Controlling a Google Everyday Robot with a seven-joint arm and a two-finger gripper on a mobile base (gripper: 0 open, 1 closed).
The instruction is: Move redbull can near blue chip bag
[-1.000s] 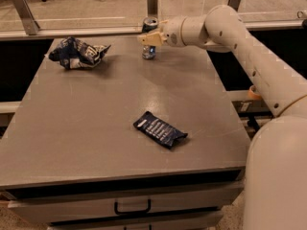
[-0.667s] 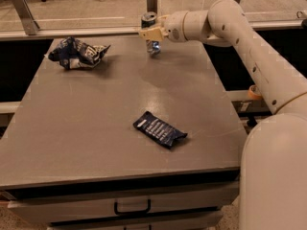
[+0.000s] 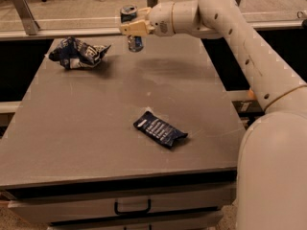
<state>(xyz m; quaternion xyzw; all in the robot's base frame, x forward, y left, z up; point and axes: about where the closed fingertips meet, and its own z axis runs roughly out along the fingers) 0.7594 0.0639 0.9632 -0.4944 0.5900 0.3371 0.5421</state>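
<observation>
The redbull can [image 3: 135, 42] is slim, blue and silver, with its silver top at the far edge of the grey table [image 3: 86, 128]. My gripper [image 3: 131, 28] is shut on the can and holds it upright, lifted off the table near the far edge. The blue chip bag [image 3: 77, 52] lies crumpled on the far left of the table, a short way left of the can and apart from it.
A flat dark blue packet [image 3: 160, 129] with white text lies near the table's middle right. A rail with metal posts [image 3: 21, 11] runs behind the table. A drawer with a handle [image 3: 132, 207] is below the front edge. My arm [image 3: 249, 56] spans the right side.
My gripper has carried the can to the left, toward the blue chip bag. The bag and the dark packet have not moved.
</observation>
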